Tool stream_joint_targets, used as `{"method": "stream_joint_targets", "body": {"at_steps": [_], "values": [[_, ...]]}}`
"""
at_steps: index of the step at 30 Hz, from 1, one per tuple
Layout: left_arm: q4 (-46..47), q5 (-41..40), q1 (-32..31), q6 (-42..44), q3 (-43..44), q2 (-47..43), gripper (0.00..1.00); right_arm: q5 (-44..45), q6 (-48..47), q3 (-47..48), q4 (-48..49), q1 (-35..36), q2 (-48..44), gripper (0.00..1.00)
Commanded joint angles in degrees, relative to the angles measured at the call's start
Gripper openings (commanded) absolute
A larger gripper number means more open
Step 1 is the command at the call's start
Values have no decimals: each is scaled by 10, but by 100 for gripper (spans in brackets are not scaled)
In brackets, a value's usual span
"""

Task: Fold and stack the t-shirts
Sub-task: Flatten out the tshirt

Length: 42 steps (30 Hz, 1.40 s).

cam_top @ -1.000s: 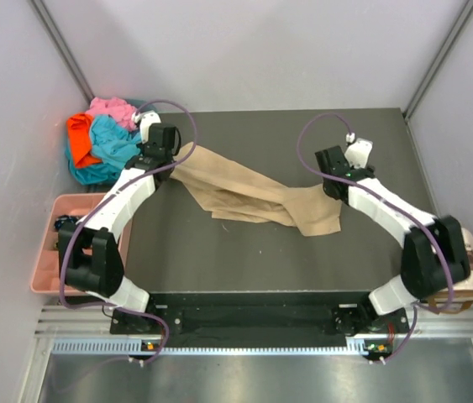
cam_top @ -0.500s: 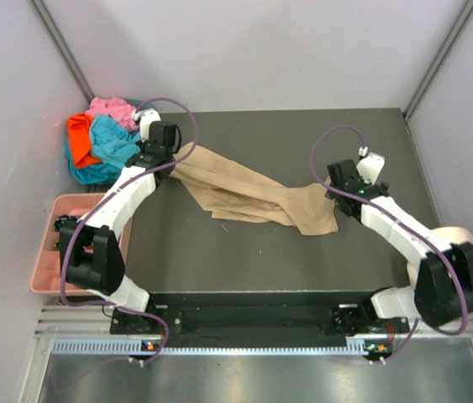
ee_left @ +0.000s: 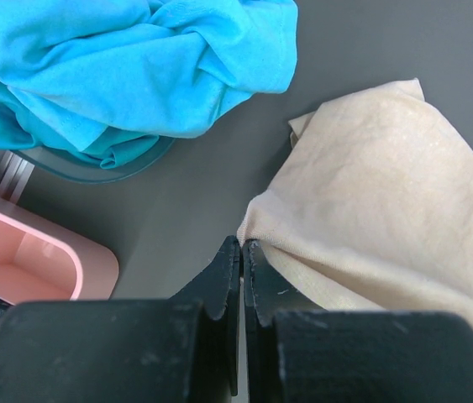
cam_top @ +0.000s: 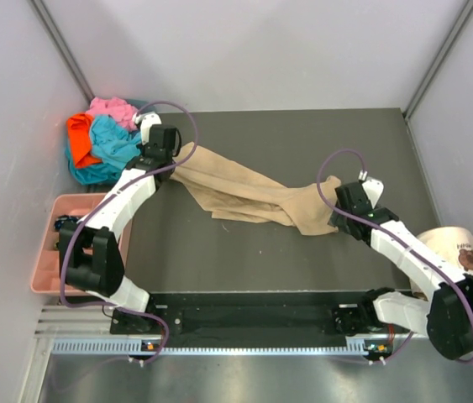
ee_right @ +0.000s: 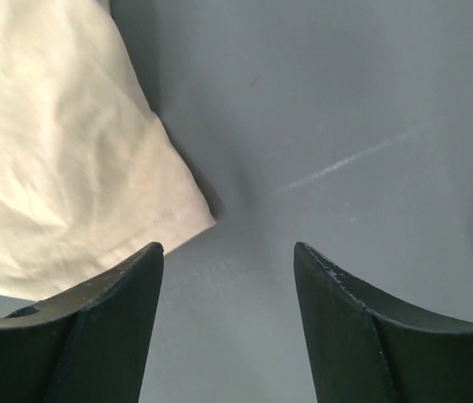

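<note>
right gripper (ee_right: 228, 248) backed to corner of tan t-shirt (cam_top: 244, 197), fingers apart, empty, so regrasp next; left gripper (ee_left: 242, 245) fingers together at opposite end

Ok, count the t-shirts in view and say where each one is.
4. The tan t-shirt stretches across the middle of the table; the turquoise shirt, orange shirt and pink shirt are heaped at the far left. More may be hidden underneath.

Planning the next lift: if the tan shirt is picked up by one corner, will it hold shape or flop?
Probably flops: the tan shirt lies twisted and creased in a long strip. Pushed, it would likely bunch, not slide, given its loose folds.
</note>
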Motion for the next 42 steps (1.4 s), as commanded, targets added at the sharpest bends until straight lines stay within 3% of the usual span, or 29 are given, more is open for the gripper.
{"method": "stream_joint_targets", "body": {"at_steps": [1, 13, 42], "values": [[31, 4, 3, -6, -5, -31, 0, -31, 11, -13, 19, 1, 17, 63], [32, 1, 3, -7, -15, -38, 0, -51, 4, -16, 67, 1, 95, 52], [32, -4, 3, -7, -23, -51, 0, -62, -27, 31, 88, -30, 163, 50]]}}
